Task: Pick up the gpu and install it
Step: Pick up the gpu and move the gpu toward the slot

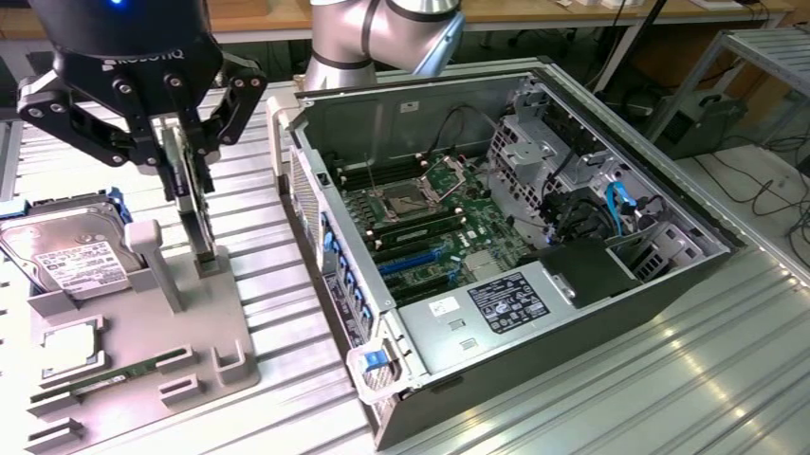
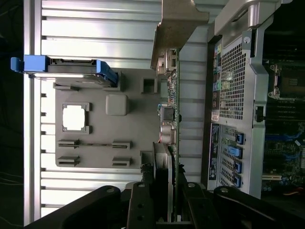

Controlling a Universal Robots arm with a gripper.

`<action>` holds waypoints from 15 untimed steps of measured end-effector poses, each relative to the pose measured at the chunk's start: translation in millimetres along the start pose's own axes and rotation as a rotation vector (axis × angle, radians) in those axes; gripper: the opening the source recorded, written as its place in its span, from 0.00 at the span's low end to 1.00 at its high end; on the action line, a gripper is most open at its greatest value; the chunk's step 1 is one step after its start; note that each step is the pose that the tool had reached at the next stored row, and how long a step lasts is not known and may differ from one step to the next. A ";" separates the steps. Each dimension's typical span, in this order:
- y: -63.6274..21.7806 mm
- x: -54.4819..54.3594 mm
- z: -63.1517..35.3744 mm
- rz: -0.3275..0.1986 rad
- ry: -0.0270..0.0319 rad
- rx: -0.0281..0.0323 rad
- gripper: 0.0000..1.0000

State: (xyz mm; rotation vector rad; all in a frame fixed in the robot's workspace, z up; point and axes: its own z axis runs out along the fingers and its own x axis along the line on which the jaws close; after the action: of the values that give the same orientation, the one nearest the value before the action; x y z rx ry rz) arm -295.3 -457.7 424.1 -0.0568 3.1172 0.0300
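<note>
**gpu gripped on edge, clear of its stand: a skewed or slipping card is the risk**

the gripper (image 1: 193,156) (image 2: 167,193) hangs over the grey holder tray (image 1: 190,332) (image 2: 136,136) at the exterior view's left. its fingers are clamped on the two flat faces of the gpu (image 1: 199,213) (image 2: 172,109). the card stands upright on its long edge, with its lower edge in the air above the tray's posts. its pale metal bracket (image 2: 178,19) is at the end far from the fingers.

what could go wrong, judging from this:

- **binding in the slot.** the card is thin and tall, so any push into the case's slot that is not straight could wedge it.
- **slip or twist.** the fingers hold near one end only, so the long free end and the bracket could swing the card in the grip.
- **neighbours.** the hard drive (image 1: 70,256) (image 2: 66,71) leans in its cradle just left of the card, and a sideways drift could knock it.
- **the case.** the open computer case (image 1: 418,90) lies to the right, crowded with a blue cable (image 1: 616,204) and drive cages. a tilted card could catch the case wall or miss the blue expansion slots (image 1: 412,261).
</note>
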 end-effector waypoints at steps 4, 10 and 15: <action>-0.3 -8.1 0.3 0.000 0.0000 -0.0001 0.28; -0.6 -15.4 0.4 0.000 0.0001 -0.0001 0.28; -0.8 -21.6 0.5 0.000 0.0002 -0.0001 0.28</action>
State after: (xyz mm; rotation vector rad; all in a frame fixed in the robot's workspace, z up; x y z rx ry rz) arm -273.6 -457.7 424.0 -0.0568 3.1174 0.0301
